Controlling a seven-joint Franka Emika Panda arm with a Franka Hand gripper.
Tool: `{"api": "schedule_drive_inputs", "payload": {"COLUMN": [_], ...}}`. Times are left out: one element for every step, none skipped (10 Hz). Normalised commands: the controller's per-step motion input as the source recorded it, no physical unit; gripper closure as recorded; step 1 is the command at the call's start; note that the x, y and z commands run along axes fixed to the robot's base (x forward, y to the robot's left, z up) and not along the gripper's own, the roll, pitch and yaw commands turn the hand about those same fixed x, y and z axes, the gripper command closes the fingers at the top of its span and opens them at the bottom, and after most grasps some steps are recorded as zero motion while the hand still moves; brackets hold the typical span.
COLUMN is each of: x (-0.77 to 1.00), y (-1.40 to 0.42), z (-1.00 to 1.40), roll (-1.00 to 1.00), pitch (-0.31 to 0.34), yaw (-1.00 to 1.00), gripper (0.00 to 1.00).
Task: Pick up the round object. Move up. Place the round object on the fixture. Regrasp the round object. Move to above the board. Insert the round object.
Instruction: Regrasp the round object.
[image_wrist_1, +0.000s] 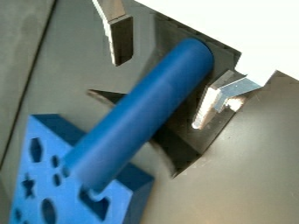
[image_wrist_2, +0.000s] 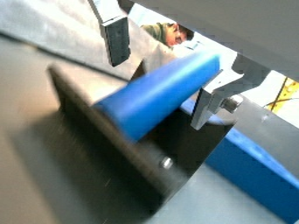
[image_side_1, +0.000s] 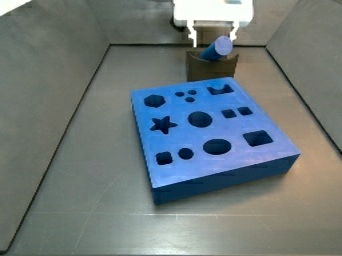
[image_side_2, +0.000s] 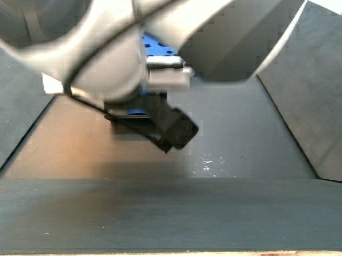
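Tool (image_wrist_1: 163, 74): flat silver finger plates (image_wrist_1: 216, 101) with dark pads, white housing above. In a side view, arm links (image_side_2: 201, 35) are rounded grey-white shells carrying a black wrist block (image_side_2: 167, 122).

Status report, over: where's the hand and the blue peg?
Hand open, straddling peg. Round object resting on fixture, unheld. Board nearby, nothing blocking.

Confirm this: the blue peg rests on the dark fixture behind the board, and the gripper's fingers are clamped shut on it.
Not clamped. Both wrist views show the fingers of the gripper spread on either side of the round object, with gaps. The rest holds: it lies on the fixture behind the board.
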Motion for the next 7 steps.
{"api": "schedule_drive_inputs", "payload": {"x": [-0.04, -0.04, -0.04, -0.03, -0.03, 0.0, 0.0], "y": [0.0, 0.0, 0.01, 0.01, 0.0, -1.0, -1.0], "z": [1.0, 0.92, 0.73, 0.48, 0.29, 0.84, 0.82], "roll": [-0.01, -0.01, -0.01, 0.0, 0.01, 1.0, 1.0], "pitch": [-0.005, 0.023, 0.048, 0.076, 0.09, 0.077, 0.075], "yaw": [0.1, 0.09, 0.07, 0.05, 0.03, 0.01, 0.01], "gripper": [0.0, 0.0, 0.0, 0.0, 0.0, 0.0, 0.0]}}
